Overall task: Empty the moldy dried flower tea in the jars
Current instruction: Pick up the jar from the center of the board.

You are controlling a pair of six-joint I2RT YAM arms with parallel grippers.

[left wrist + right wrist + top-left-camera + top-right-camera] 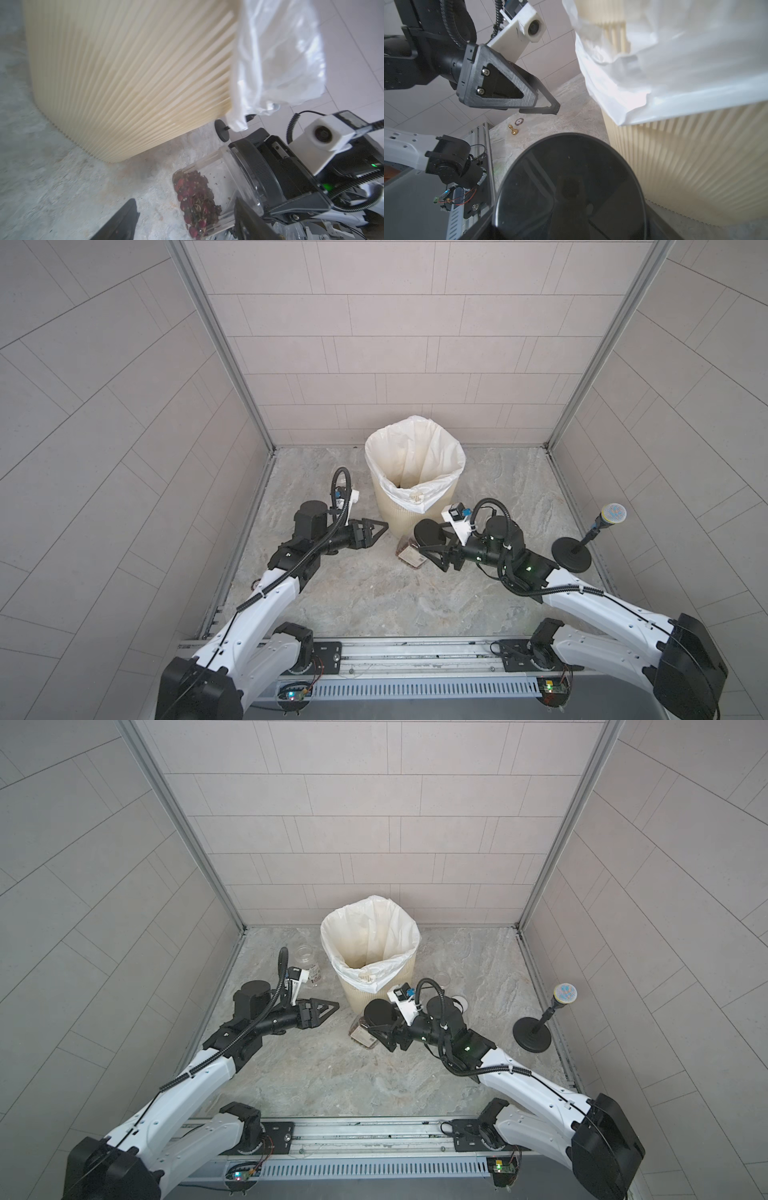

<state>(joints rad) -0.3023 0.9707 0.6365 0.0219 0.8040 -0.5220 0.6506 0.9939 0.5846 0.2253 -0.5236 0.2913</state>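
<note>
Clear glossy jar [220, 176], matt ribbed bin [124, 83], filmy plastic liner [278, 58].

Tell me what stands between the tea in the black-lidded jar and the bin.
The black lid closes the jar held tilted in front of the bin; the tea cannot pour until it comes off. Nothing else visible blocks the way.

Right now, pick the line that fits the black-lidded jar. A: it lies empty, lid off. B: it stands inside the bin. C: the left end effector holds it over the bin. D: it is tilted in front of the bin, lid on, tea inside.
D: the black-lidded jar leans before the bin, its black lid on and gripped by the right end effector, dried flower tea heaped inside.
</note>
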